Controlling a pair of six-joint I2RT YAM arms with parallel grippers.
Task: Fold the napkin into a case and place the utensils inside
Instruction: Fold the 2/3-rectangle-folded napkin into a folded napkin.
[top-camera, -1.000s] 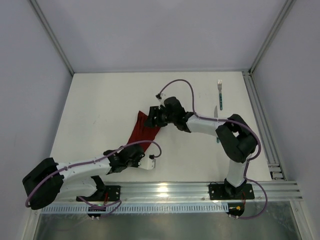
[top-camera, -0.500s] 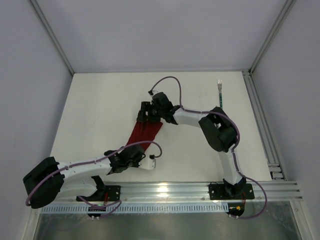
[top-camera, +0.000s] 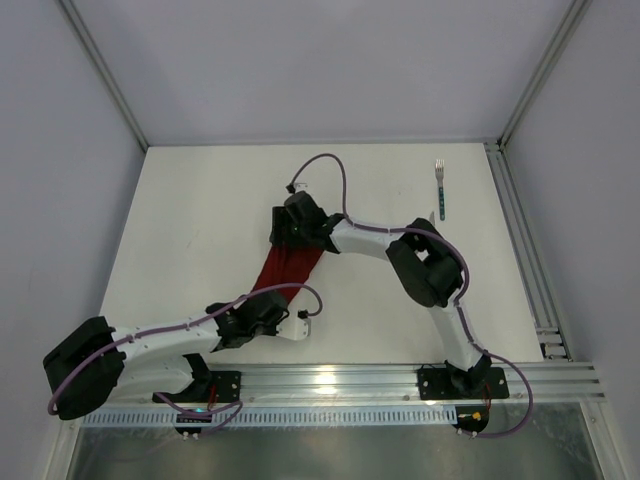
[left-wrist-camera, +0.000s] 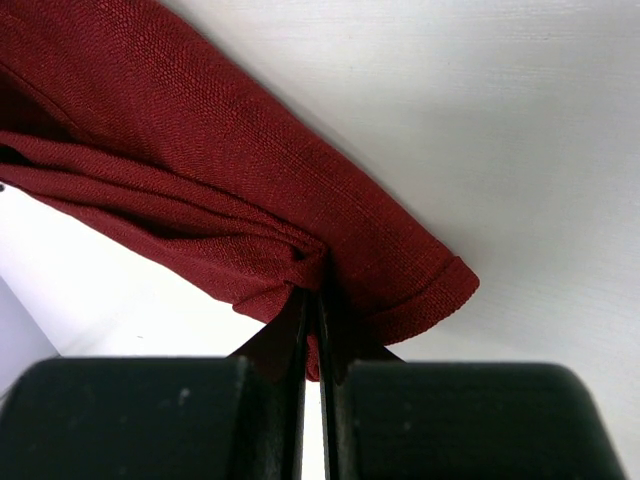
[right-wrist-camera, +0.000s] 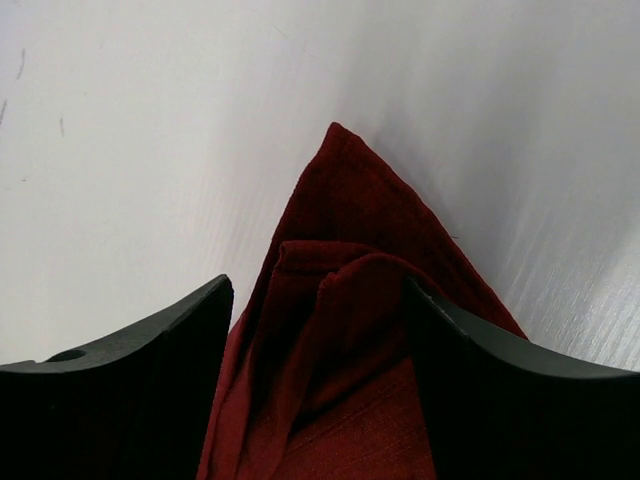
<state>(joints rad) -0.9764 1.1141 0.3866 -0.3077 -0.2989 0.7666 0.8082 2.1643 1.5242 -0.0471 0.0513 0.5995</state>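
Pinching the near end of the napkin (left-wrist-camera: 200, 190), the left gripper (left-wrist-camera: 312, 305) has its fingers (left-wrist-camera: 120, 420) clamped almost flat together, with a gathered bunch of dark red cloth caught at their tips. From that pinch the fabric runs away in several long folds. A hemmed, rounded corner lies on the white table (left-wrist-camera: 520, 120) just right of the fingertips in the left wrist view.

The right gripper (right-wrist-camera: 315, 300) stands spread wide over the opposite end of the cloth, released rather than closed on it. Its two dark fingers (right-wrist-camera: 130, 400) sit one on each side of the pointed far corner, which reaches past the fingertips onto bare table. The folded layers lie in the gap between the fingers, and I cannot tell whether either pad touches the fabric.

From above, the napkin is a narrow, slanted strip stretched between the two sets of fingers. The fork (top-camera: 439, 188) lies well apart from both grippers, far to the right of the right gripper's fingers, with its tines pointing away from the arm bases and its teal handle toward them.
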